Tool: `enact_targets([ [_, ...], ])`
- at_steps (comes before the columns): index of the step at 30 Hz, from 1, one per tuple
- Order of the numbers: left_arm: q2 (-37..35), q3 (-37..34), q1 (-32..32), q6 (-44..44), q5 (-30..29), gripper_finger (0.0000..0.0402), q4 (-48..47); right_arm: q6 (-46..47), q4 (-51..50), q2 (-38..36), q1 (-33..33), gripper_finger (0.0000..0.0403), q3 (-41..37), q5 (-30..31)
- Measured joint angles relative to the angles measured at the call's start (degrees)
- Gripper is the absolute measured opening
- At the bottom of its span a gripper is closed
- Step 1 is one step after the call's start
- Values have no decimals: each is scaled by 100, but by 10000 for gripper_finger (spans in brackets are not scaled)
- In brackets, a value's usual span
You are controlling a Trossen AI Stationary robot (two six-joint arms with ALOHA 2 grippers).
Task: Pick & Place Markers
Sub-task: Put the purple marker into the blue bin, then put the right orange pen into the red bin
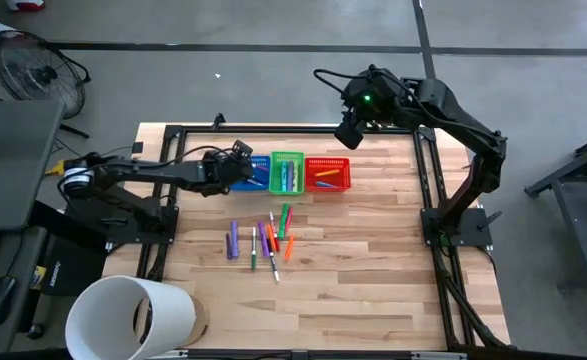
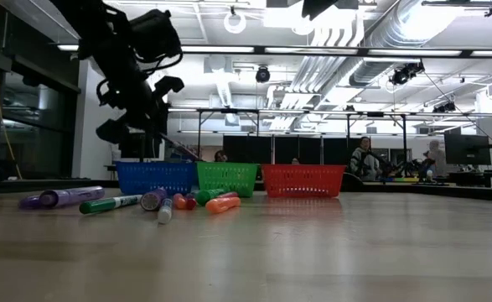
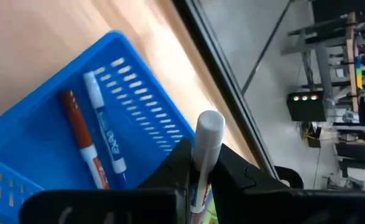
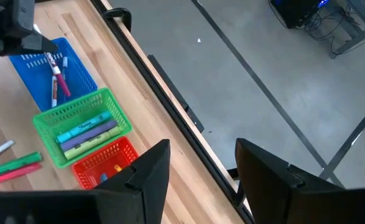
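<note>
My left gripper (image 3: 198, 180) hangs over the blue basket (image 3: 58, 155) and is shut on a white marker (image 3: 207, 134) with a pink-red cap. Two markers, one red (image 3: 79, 140) and one blue (image 3: 104, 134), lie in that basket. The green basket (image 1: 286, 172) and the red basket (image 1: 327, 174) also hold markers. Several loose markers (image 1: 263, 240) in purple, green, orange and white lie on the wood in front of the baskets. My right gripper (image 4: 201, 177) is open and waits high over the table's far edge (image 1: 351, 130), away from everything. My left gripper pinches the marker between its two fingers, on the white barrel near its tail end. The marker is lifted clear above the blue basket, and its tail end sticks out beyond the fingertips. The rest of the barrel and the cap show below the fingers.
The three baskets stand side by side near the table's far edge (image 1: 273, 130), blue on the left (image 2: 155, 178), green in the middle (image 2: 227, 178), red on the right (image 2: 304, 179). A white cylinder (image 1: 128, 318) stands at the near left corner. People sit in the room beyond the table.
</note>
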Motion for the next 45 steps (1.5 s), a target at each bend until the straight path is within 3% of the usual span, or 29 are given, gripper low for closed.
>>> enact_targets([
  [9,58,0,0,-189,160,30,-376,25,0,0,0,170,0,-13],
  [19,58,0,0,-146,348,149,-403,42,1,0,0,169,0,-17],
  [30,-43,0,0,311,248,171,-287,44,0,0,4,170,0,-27],
  [35,-338,0,0,1390,-95,172,176,47,-8,0,4,169,0,-350],
  [40,-724,2,0,3127,-329,172,846,-38,-93,0,4,169,0,-1108],
  [45,-1038,2,0,4749,-138,172,1476,-132,-135,0,7,169,-2,-1832],
])
